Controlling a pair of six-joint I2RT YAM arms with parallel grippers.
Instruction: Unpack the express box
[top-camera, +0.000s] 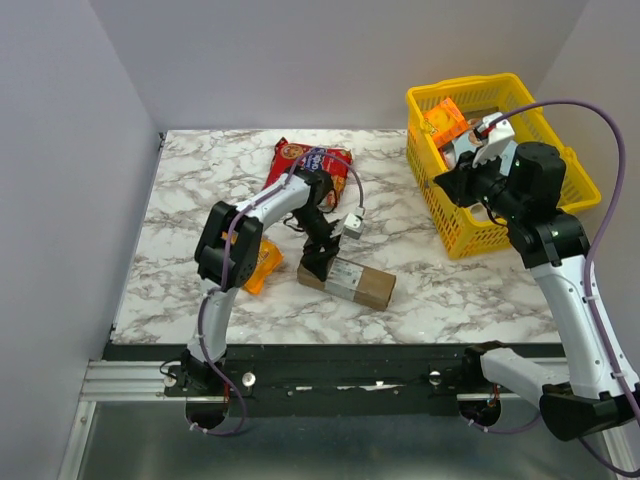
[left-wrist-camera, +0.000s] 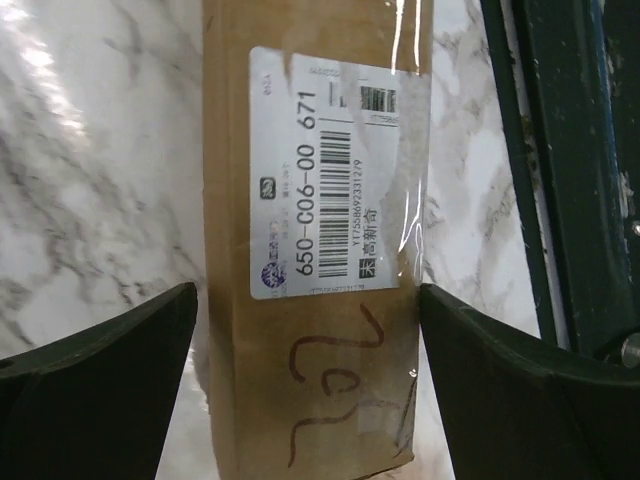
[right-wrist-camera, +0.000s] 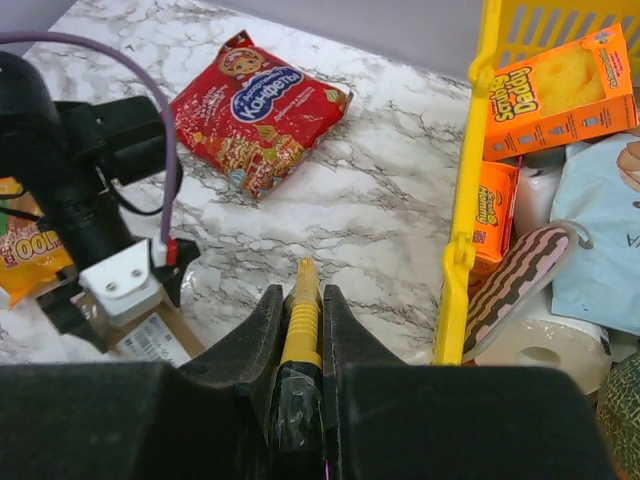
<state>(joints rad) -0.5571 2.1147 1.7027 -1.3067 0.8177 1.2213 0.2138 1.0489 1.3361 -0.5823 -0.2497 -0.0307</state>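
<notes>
Express box lies flat on the marble table, well left of the yellow basket and nearer the arm bases than it is. Its long axis runs roughly across the table, with the basket-side end slightly nearer.

Left gripper is right over the end away from the basket, jaws spread wide. One finger sits on each long side, so the axis passes between them. Contact: can't tell. Left arm is clearly the closer one.

Right gripper is just left of the basket's wall, clamped on a slim yellow tool, tip out over the table.

Box is brown cardboard and looks unopened. Clear tape runs over a white barcode label, marker scrawl beside it.
</notes>
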